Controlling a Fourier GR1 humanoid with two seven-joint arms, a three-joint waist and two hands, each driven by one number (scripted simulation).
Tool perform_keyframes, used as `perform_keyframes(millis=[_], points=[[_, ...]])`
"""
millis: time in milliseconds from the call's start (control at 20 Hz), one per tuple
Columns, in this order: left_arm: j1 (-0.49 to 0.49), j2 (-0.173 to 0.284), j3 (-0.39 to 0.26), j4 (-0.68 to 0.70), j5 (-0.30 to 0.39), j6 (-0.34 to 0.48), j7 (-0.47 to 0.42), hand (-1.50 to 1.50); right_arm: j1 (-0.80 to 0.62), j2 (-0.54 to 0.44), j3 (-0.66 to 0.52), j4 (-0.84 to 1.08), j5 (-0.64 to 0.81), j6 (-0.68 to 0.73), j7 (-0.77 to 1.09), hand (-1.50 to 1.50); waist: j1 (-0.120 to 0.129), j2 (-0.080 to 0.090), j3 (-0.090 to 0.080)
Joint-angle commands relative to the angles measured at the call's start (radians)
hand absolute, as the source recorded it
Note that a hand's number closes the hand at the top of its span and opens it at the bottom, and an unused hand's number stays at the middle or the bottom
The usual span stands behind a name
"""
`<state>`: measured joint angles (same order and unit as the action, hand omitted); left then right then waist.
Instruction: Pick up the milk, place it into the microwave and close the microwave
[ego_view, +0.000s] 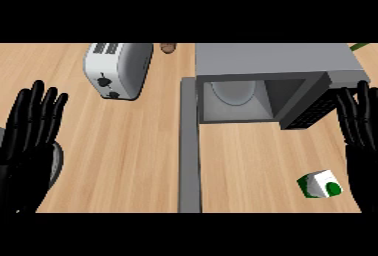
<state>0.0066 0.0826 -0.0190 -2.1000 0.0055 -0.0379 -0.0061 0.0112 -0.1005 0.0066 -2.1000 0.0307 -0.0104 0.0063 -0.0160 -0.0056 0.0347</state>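
Head view, from left to right: the left hand (31, 131) shows at the left edge, its fingers straight and spread, pointing up the frame and holding nothing, with part of a dark round object (55, 165) showing beside it at the edge. Further right, near the top, a silver toaster (117, 70) lies on the wooden table (125, 150), its slots at its upper end and its controls toward the lower end. A small brown object (167, 47) sits just right of the toaster's top. Next comes the grey microwave (273, 62) with its door (190, 145) swung wide open, seen edge-on as a long grey strip running down the frame; inside the open cavity only the pale round turntable (233, 92) shows. The milk (319, 184), a small white and green carton, stands on the table well below the microwave, outside it. Just right of the carton, apart from it, the right hand (360, 135) rises along the right edge with fingers straight and relaxed, grasping nothing.
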Motion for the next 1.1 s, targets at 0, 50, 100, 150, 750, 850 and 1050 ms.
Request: perform_keyframes(millis=[0, 50, 100, 150, 750, 850, 1050], points=[[0.011, 0.011, -0.02, -0.003, -0.002, -0.02, 0.035, -1.5, 0.101, -0.018, -0.044, -0.026, -0.066, 0.05, -0.066, -1.5, 0.006, 0.004, -0.034], [-0.024, 0.047, 0.054, -0.001, 0.047, -0.029, 0.078, -1.5, 0.187, -0.051, -0.08, -0.123, -0.132, 0.098, -0.049, -1.5, -0.003, 0.002, -0.034], [-0.049, 0.073, 0.097, 0.083, 0.084, -0.073, 0.009, -1.5, 0.101, -0.077, -0.13, -0.05, -0.147, 0.109, -0.059, -1.5, 0.007, 0.006, -0.035], [-0.018, 0.054, 0.071, 0.042, 0.041, -0.047, 0.014, -1.5, 0.228, -0.054, -0.082, -0.154, -0.123, 0.122, -0.066, -1.5, 0.005, 0.003, -0.035], [0.165, 0.115, 0.295, -0.127, 0.547, -0.211, 0.204, -1.5, 0.429, -0.099, -0.29, -0.21, -0.412, 0.322, -0.061, -1.5, 0.016, 0.002, -0.035], [0.241, 0.124, 0.348, -0.121, 0.577, -0.275, 0.162, -1.5, 0.473, -0.056, -0.285, -0.162, -0.338, 0.357, -0.153, -1.5, 0.019, 0.002, -0.035], [0.241, 0.162, 0.442, -0.162, 0.712, -0.271, 0.236, -1.5, 0.46, -0.045, -0.307, -0.107, -0.293, 0.365, -0.148, -1.5, 0.02, 0.003, -0.035]])
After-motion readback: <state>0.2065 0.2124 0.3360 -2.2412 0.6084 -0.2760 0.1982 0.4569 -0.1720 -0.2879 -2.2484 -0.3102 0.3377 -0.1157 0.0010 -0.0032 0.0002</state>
